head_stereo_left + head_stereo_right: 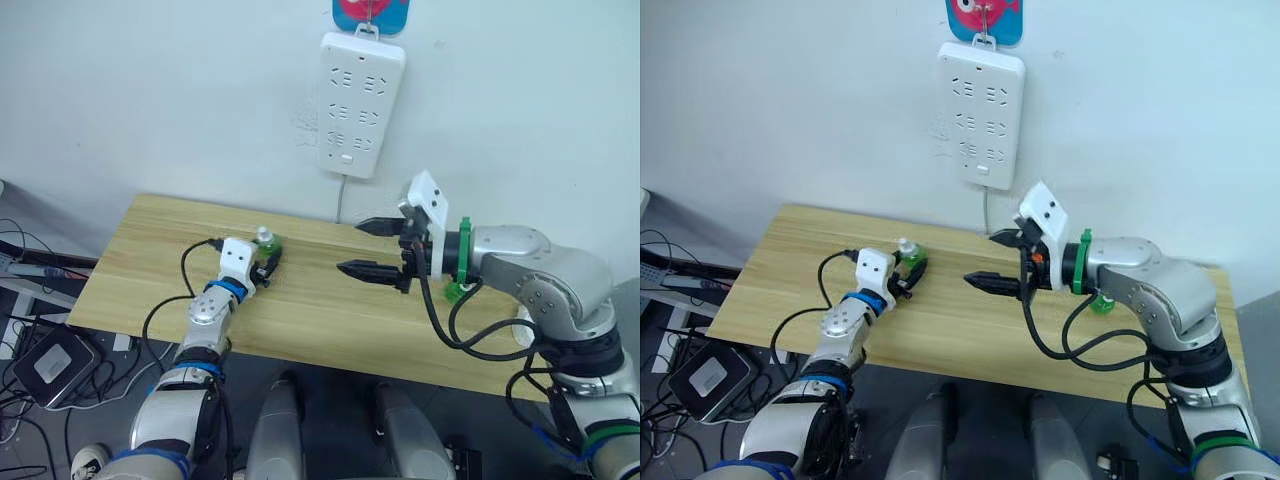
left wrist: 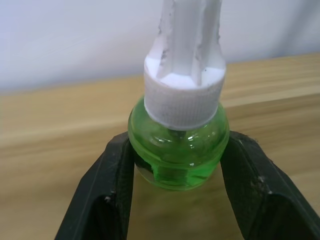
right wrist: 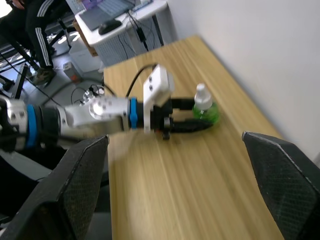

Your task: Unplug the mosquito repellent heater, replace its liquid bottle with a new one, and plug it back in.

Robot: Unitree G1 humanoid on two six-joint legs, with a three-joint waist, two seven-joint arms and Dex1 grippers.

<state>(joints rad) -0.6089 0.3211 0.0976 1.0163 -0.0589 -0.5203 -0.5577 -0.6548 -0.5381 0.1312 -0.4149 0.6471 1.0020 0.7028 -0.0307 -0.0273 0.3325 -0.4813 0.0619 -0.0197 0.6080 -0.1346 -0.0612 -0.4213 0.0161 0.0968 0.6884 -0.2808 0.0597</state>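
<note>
A green liquid bottle [image 1: 267, 243] with a white cap stands upright on the wooden table [image 1: 150, 260], left of the middle. My left gripper [image 1: 268, 262] is shut on it low down, and its black fingers [image 2: 117, 185] press both sides of the round green body [image 2: 177, 155]. My right gripper [image 1: 366, 248] hovers open and empty above the table's middle, pointing toward the bottle from the right and well apart from it. The mosquito repellent heater is partly hidden behind my right forearm.
A long white power strip [image 1: 361, 103] hangs on the wall above the table with nothing plugged in. Something small and green [image 1: 460, 291] sits on the table, partly hidden behind my right forearm. A person [image 3: 35, 20] sits at a desk beyond the table's left end.
</note>
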